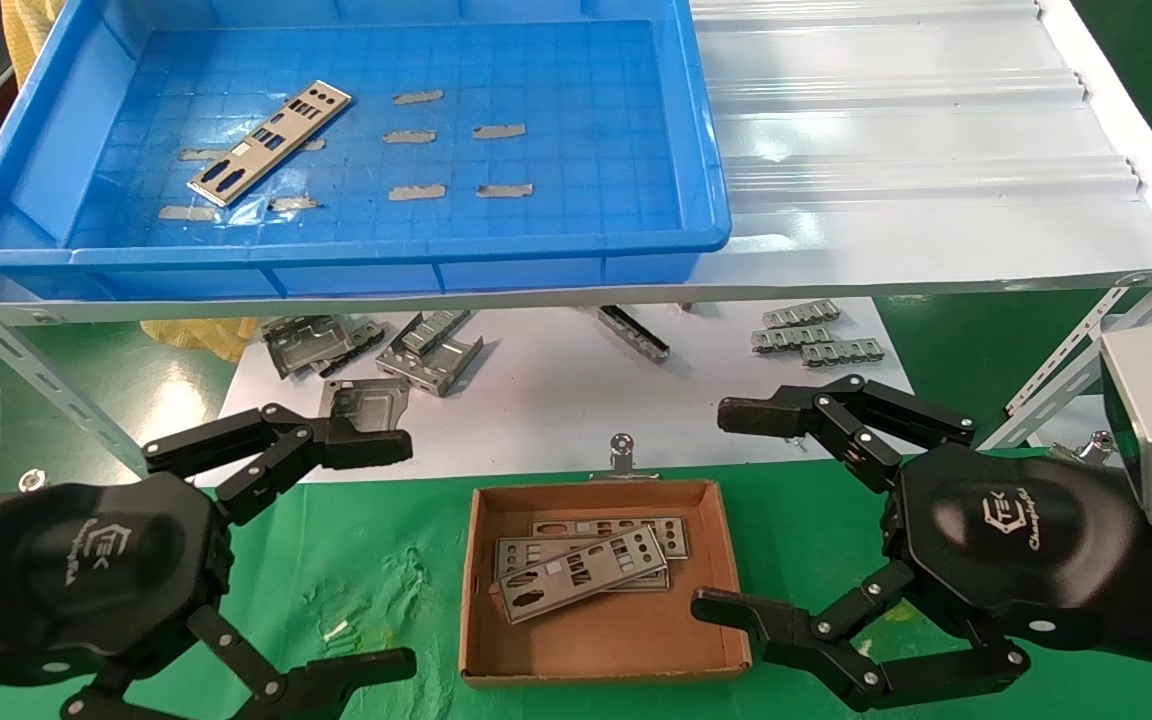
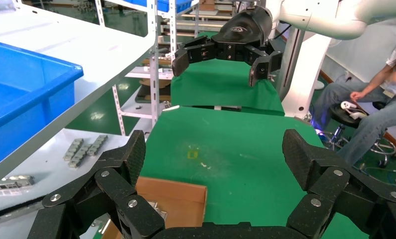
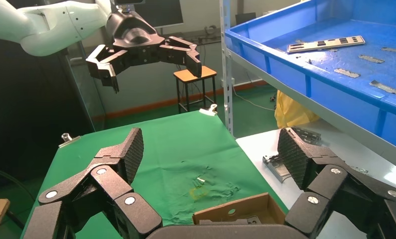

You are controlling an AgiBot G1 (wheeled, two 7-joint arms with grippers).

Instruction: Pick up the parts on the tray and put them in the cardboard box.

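One part (image 1: 269, 143) lay left on the tray (image 1: 706, 150), toward its 9 o'clock side, slanted across the grid floor among grey tape strips (image 1: 498, 131). Three or so plates (image 1: 581, 570) already sat stacked in the cardboard box (image 1: 476, 600) on the green cloth (image 1: 376, 570), at 6 o'clock of the tray.

Left gripper (image 1: 391, 555) hovered at the box's 9 o'clock, fingers spread wide, holding nothing. Right gripper (image 1: 736, 510) hovered at the box's 3 o'clock, fingers likewise spread and empty.

Judged step: between placements, with the final pick pending. Next move calls for one arm, probably the left as nearer, to rise over the tray's front wall, come down on the plate and pinch its thin edge; a flat plate on a flat floor may slip.

Head view showed the box contents and the brackets (image 1: 431, 350) on the white panel (image 1: 556, 400). Right wrist view showed the plate (image 3: 325, 44) from above at a slant, lying flat. Left wrist view showed a box corner (image 2: 178, 199) and brackets, but not the tray's plate.
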